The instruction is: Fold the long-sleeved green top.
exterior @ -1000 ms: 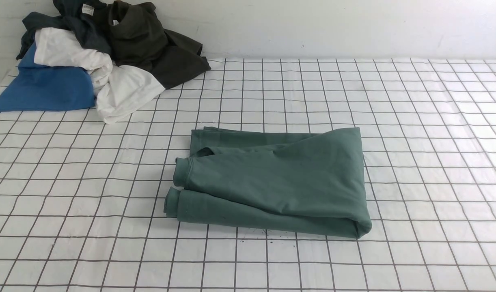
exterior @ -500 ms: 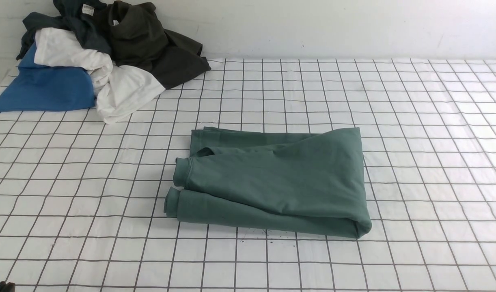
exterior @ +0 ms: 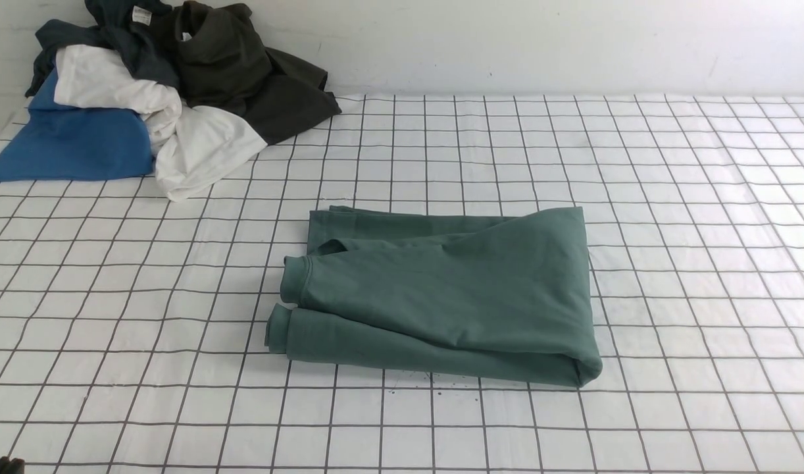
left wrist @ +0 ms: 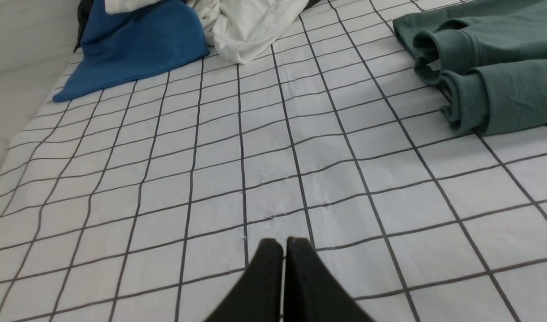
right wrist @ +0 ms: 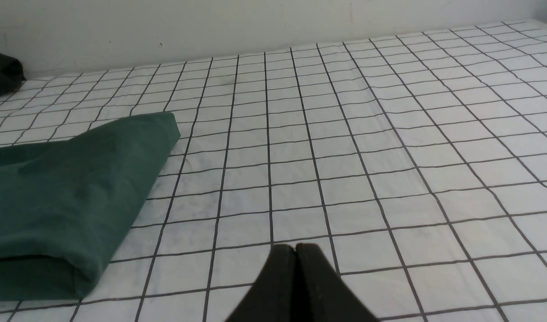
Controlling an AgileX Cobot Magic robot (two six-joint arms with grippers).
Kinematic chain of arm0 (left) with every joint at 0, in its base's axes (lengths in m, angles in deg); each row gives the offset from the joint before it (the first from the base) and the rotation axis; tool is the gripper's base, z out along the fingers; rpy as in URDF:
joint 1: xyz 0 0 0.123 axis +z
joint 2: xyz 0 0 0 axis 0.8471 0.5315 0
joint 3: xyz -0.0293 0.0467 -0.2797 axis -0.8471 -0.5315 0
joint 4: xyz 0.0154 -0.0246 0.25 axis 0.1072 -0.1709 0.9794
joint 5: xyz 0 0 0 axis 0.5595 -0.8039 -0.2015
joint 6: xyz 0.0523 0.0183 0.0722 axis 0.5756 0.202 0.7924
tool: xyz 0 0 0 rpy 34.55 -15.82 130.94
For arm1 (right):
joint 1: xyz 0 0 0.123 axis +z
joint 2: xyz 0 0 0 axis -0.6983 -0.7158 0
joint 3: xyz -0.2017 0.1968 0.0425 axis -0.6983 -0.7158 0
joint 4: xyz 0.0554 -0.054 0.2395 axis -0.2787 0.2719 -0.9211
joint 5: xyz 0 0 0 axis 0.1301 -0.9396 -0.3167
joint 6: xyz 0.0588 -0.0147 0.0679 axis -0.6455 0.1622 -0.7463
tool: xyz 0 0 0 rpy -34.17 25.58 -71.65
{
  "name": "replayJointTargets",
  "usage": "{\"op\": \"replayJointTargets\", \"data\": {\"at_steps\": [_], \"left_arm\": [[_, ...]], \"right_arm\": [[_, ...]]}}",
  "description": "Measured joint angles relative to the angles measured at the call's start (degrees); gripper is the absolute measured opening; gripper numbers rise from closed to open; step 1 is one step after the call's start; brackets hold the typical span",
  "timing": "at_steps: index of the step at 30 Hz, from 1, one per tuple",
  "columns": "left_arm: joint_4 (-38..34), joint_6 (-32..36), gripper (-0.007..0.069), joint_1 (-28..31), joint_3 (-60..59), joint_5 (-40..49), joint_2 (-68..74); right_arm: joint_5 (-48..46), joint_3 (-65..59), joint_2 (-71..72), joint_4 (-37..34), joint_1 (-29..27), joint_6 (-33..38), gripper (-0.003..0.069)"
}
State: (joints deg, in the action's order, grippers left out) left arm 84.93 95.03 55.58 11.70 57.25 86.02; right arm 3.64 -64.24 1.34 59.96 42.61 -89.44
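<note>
left gripper [left wrist: 282,243] and right gripper [right wrist: 295,248] nearest, each with jaws pressed together, holding nothing, low over the checked cloth [exterior: 672,263]. mid-table: green long-sleeved top [exterior: 441,296], lying as a folded bundle, cuffs [left wrist: 439,62] stacked at its left end. far left corner: pile of other garments [exterior: 152,99], well apart. risk, as i judge it: thick rolled layers may spring open, or a pinched fold drag the bundle askew.

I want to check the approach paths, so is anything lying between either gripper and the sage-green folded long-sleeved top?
Nothing visible. Only bare checked tablecloth lies between the shut left gripper and the sage-green folded long-sleeved top, and likewise for the shut right gripper. The pile of blue, white and dark clothes sits at the far left corner, apart from it.
</note>
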Motion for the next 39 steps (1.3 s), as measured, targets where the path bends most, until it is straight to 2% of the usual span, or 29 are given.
{"op": "replayJointTargets", "data": {"at_steps": [10,18,39], "left_arm": [[-4.5,0.0,-0.0007,0.4,0.0,0.1,0.0],[-5.1,0.0,-0.0007,6.6,0.0,0.1,0.0],[-5.2,0.0,-0.0007,6.7,0.0,0.1,0.0]], "right_arm": [[0.0,0.0,0.0,0.0,0.0,0.0,-0.0014],[0.0,0.0,0.0,0.0,0.0,0.0,-0.0014],[0.0,0.0,0.0,0.0,0.0,0.0,-0.0014]]}}
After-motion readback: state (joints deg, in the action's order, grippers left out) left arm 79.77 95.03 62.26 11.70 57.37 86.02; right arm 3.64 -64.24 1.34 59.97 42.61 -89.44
